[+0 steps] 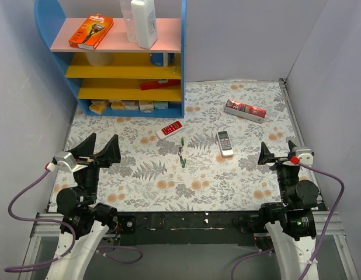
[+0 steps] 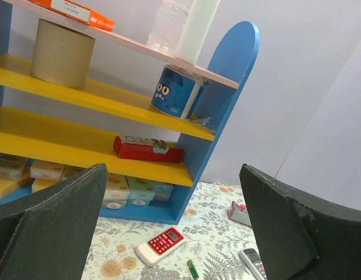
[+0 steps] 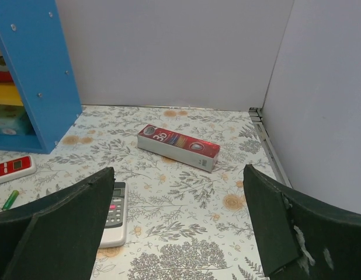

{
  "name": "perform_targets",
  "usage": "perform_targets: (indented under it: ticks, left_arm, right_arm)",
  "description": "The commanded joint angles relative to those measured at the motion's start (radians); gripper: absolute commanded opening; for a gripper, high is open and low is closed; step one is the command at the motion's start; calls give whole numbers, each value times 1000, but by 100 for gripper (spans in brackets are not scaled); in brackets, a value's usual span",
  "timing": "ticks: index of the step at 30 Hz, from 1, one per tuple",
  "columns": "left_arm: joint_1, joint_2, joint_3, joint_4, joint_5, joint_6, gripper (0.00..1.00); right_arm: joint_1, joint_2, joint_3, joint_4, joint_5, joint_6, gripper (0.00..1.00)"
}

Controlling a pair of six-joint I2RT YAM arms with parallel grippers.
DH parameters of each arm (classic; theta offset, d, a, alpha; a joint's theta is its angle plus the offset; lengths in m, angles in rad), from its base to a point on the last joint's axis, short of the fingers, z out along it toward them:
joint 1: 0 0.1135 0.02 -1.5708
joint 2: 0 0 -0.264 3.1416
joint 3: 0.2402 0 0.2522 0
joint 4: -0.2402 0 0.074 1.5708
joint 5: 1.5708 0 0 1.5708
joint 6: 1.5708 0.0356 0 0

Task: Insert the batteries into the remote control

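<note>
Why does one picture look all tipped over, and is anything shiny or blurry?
Left wrist view: camera tilted, so the shelf leans; black fingers loom large at the corners. Right wrist view: level, evenly lit. Top view: sharp, soft shadows, no glare.

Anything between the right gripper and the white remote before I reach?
No: the top view shows only bare floral table between the right gripper and the remote control.

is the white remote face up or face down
Face up: the white remote lies flat, its dark screen and buttons showing on top.
</note>
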Motion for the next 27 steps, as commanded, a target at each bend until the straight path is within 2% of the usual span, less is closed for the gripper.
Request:
perform_targets:
  ticks: [1, 4, 8, 17, 21, 27]
  left_arm:
    - [5, -11, 5, -15, 0, -12, 98]
    - [5, -17, 8, -19, 8, -29, 98]
    - [5, -14, 22, -51, 6, -67, 98]
    - [5, 40, 54, -182, 62, -156, 98]
    - [5, 66, 59, -242, 95, -199, 98]
    - [5, 132, 73, -292, 144, -224, 98]
  right_arm:
    - [-4, -53, 63, -18, -17, 19, 98]
    - [-4, -9, 103, -49, -21, 45, 98]
    - [-4, 143, 178, -127, -138, 70, 98]
    - [-4, 436, 293, -247, -231, 208, 98]
    - [-4, 551, 321, -313, -181, 282, 98]
    - [-4, 727, 324, -353, -215, 294, 98]
